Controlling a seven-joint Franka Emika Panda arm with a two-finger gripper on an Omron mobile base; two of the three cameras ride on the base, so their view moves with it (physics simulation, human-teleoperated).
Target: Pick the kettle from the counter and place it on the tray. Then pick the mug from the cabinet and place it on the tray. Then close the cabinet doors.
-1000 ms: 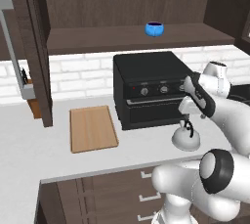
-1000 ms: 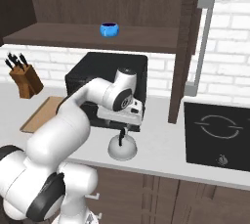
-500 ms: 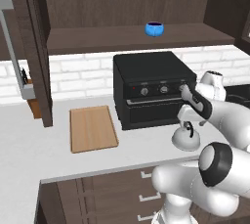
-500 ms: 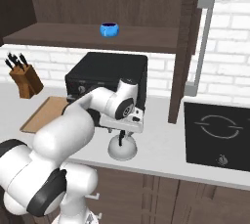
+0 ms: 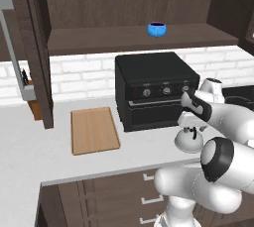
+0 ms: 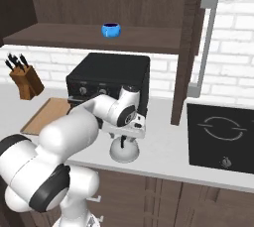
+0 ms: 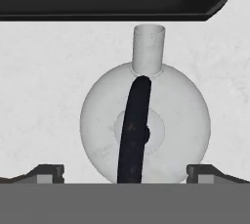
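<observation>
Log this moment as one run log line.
stage: reaching kettle | jaws: open, astride handle | kettle: on counter | tray: bare | mug: in cabinet

kettle (image 5: 188, 141) top hidden by end effector (image 5: 190, 131), tray (image 6: 47, 114) partly behind arm

You are looking forward and down from behind the arm, left and right, both views sharing the surface (image 5: 30, 141), black oven (image 5: 154, 89) and kettle (image 6: 124, 149). The hand camera is peering straight down, close above the kettle.
</observation>
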